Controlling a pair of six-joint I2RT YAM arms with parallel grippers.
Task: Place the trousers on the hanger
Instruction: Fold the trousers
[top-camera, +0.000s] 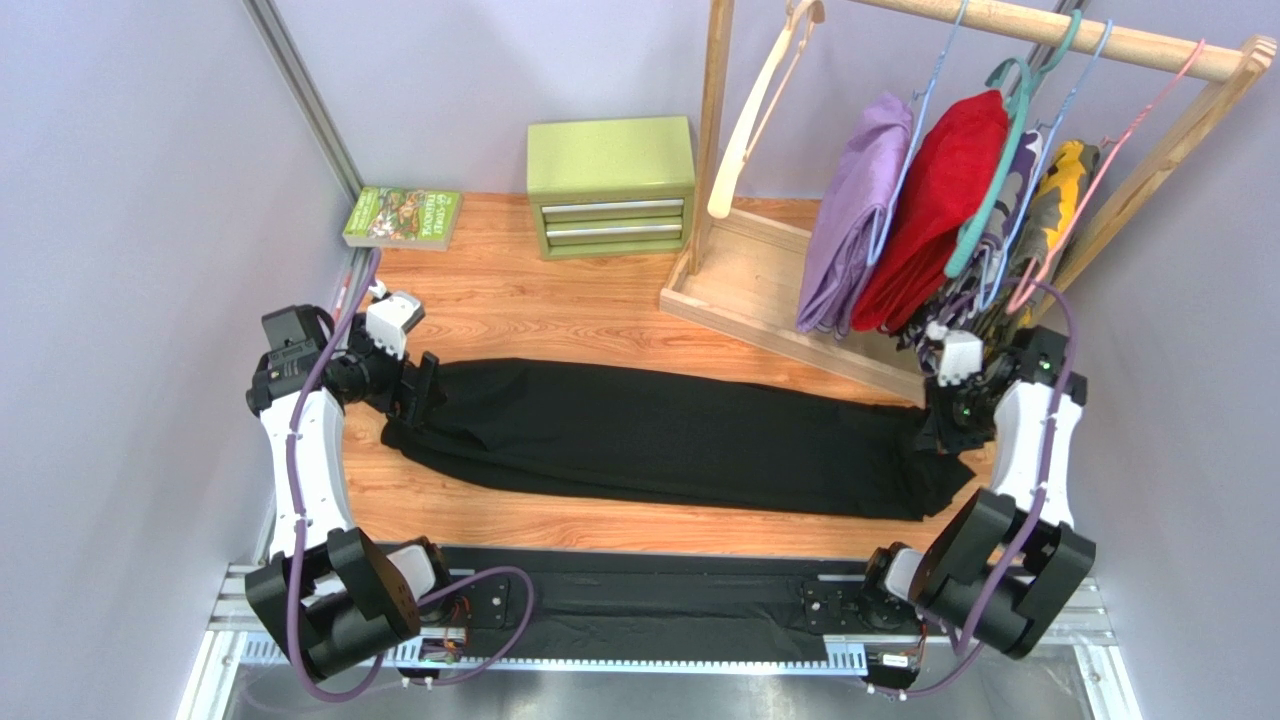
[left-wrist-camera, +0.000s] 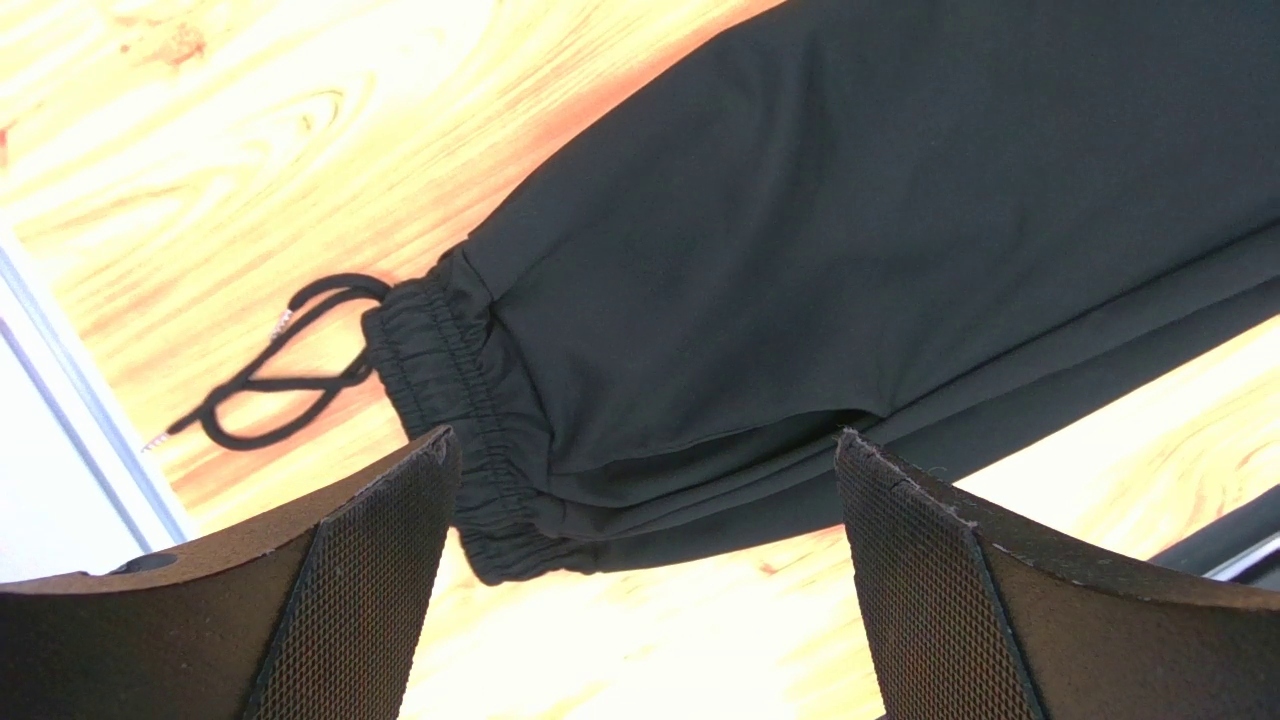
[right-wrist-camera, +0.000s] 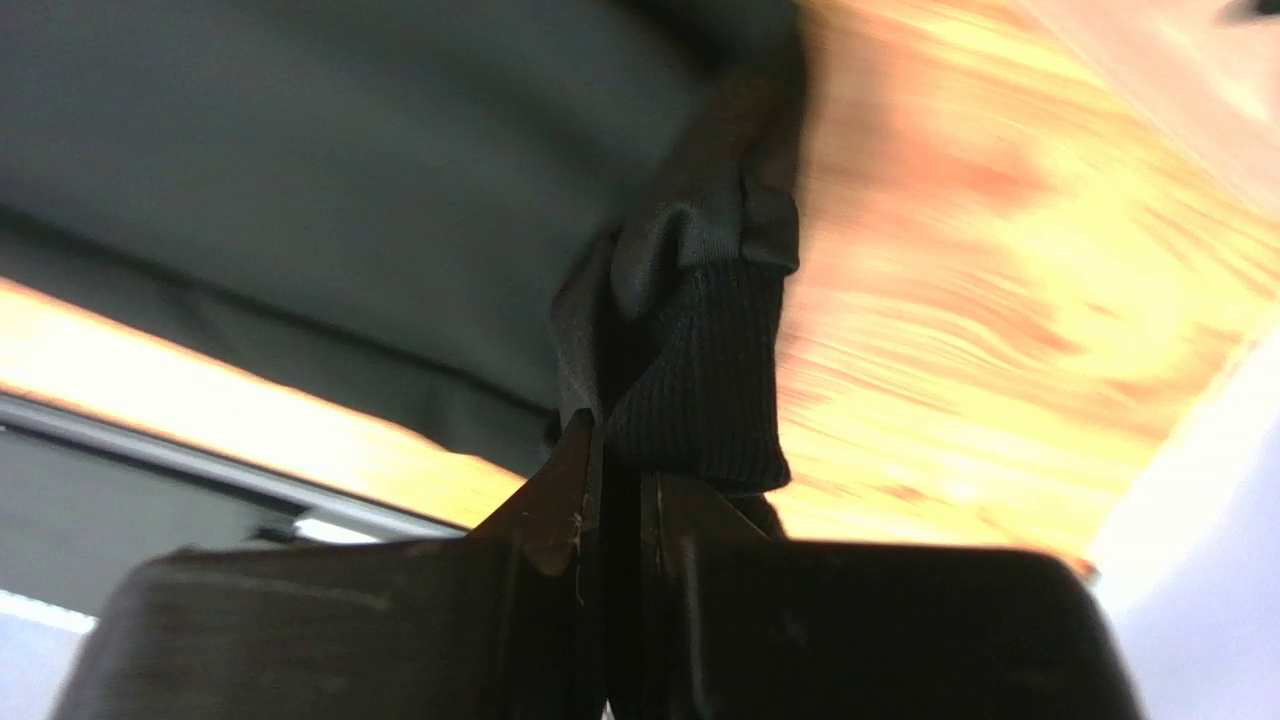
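Note:
The black trousers (top-camera: 676, 438) lie flat across the wooden table, waistband at the left, leg cuffs at the right. My left gripper (top-camera: 421, 393) is open above the waistband end; the left wrist view shows the elastic waistband (left-wrist-camera: 451, 390) and drawstring (left-wrist-camera: 278, 375) between and beyond my spread fingers (left-wrist-camera: 376, 585). My right gripper (top-camera: 944, 428) is shut on the ribbed cuff (right-wrist-camera: 699, 375) of the trousers and holds it a little above the table. The pale wooden hanger (top-camera: 759, 113) hangs at the left end of the rack's rail.
A wooden clothes rack (top-camera: 751, 278) at the back right holds purple (top-camera: 857, 210), red (top-camera: 939, 203) and patterned garments on thin hangers. A green drawer box (top-camera: 612, 188) and a book (top-camera: 403, 218) sit at the back. Walls close in both sides.

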